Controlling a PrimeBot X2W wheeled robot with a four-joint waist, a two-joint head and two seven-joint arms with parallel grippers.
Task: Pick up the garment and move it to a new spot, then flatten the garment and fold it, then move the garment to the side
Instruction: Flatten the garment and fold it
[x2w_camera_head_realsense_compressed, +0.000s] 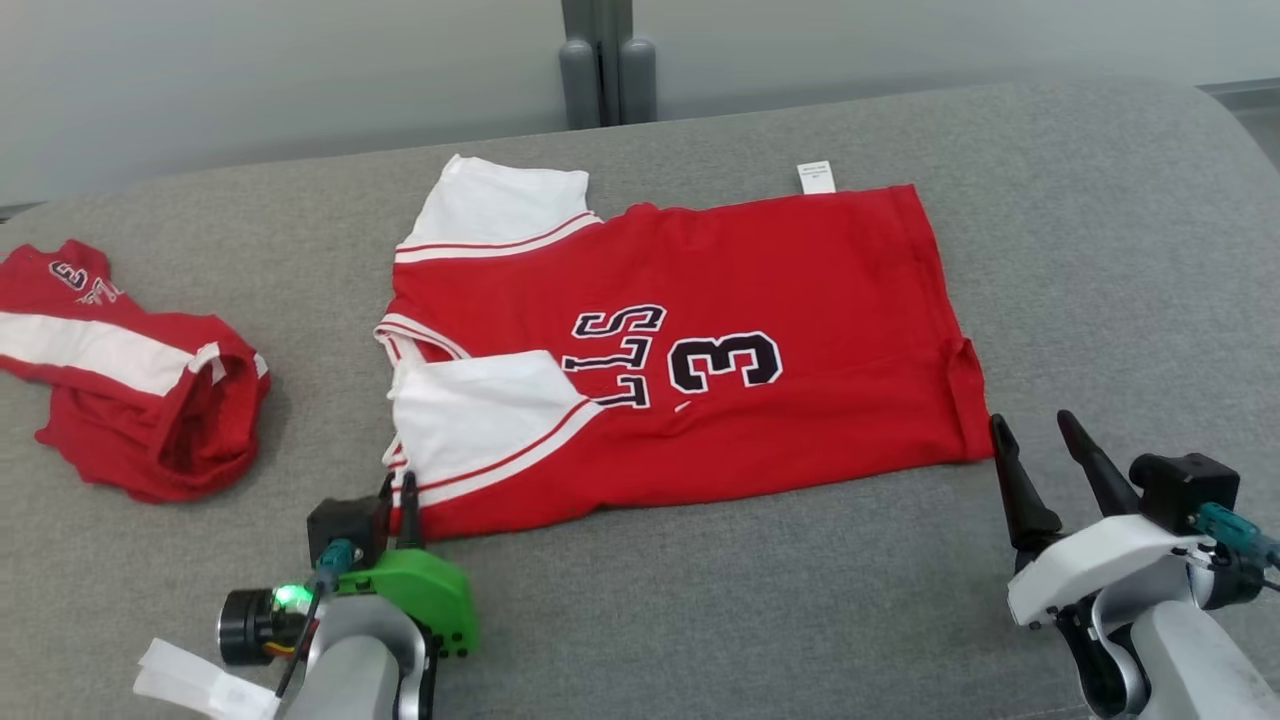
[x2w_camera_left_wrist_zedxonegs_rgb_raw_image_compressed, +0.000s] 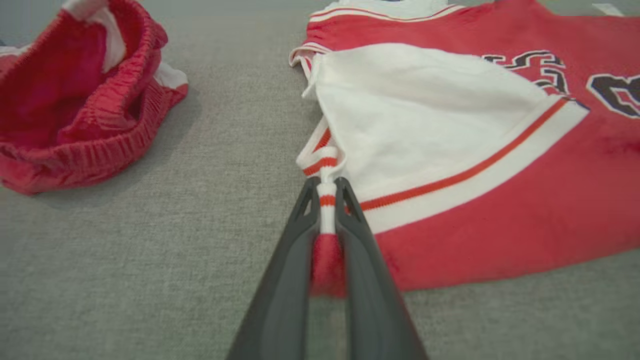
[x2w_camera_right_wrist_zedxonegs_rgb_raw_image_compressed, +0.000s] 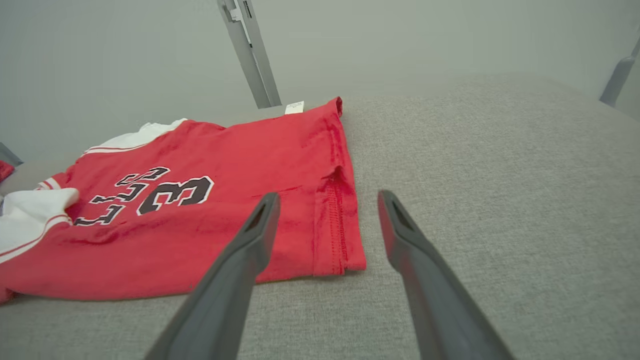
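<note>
**A:** What's at the far left?

**B:** A crumpled pair of red shorts (x2w_camera_head_realsense_compressed: 130, 390), well apart from the work. It looks set aside rather than in play.

**A:** And the left gripper (x2w_camera_left_wrist_zedxonegs_rgb_raw_image_compressed: 326, 189)?

**B:** It is pinched tight on the striped trim at the near left corner of the jersey (x2w_camera_head_realsense_compressed: 720, 430), right by the white sleeve (x2w_camera_head_realsense_compressed: 480, 410) turned in over the front. I'd say it grips there because the corner gives control of that whole edge.

**A:** Where does the jersey lie?

**B:** Spread flat in the middle of the grey cushion (x2w_camera_head_realsense_compressed: 700, 610), neck end to the left, hem to the right, number facing up. A small white label (x2w_camera_head_realsense_compressed: 816, 177) pokes out at the far edge.

**A:** The right gripper (x2w_camera_head_realsense_compressed: 1032, 425)?

**B:** Its jaws are wide with nothing between them, and it is poised just beside the near hem corner. It is probably lining up to take that corner, so both near corners can lift together for a fold.
</note>
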